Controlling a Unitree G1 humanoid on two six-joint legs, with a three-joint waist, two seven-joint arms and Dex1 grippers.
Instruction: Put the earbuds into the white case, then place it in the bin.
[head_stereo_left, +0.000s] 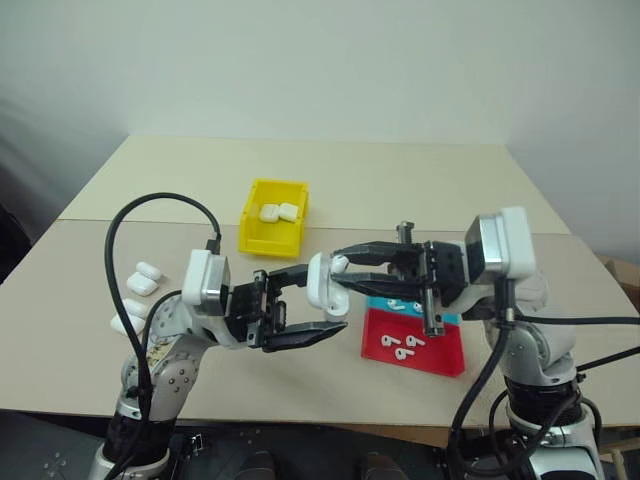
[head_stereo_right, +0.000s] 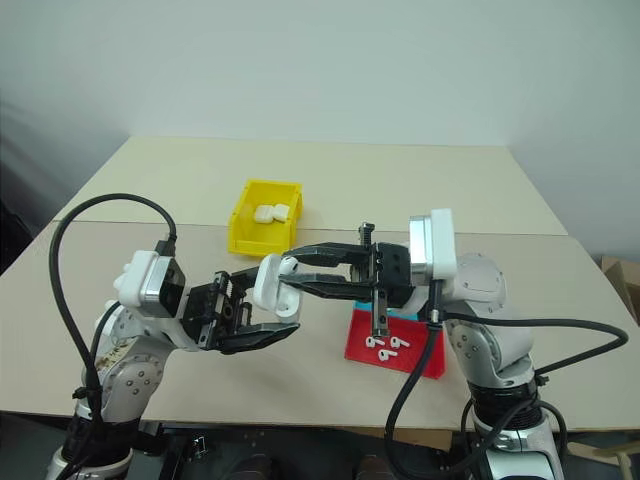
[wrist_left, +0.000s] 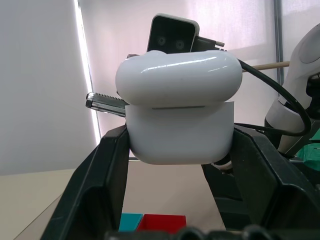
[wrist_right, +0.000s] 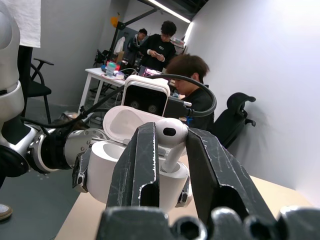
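The table (head_stereo_left: 400, 185) has a pale beige top with a seam running across it from side to side. The bin (head_stereo_left: 270, 232), bright yellow and open-topped, stands on the table across the seam, left of centre. A flat red-and-teal tray (head_stereo_left: 440, 352) lies on the near section, right of centre, close to the front edge. Several spare white cases (head_stereo_left: 143, 280) lie directly on the surface in a loose group near the left edge, well apart from the bin and the tray.
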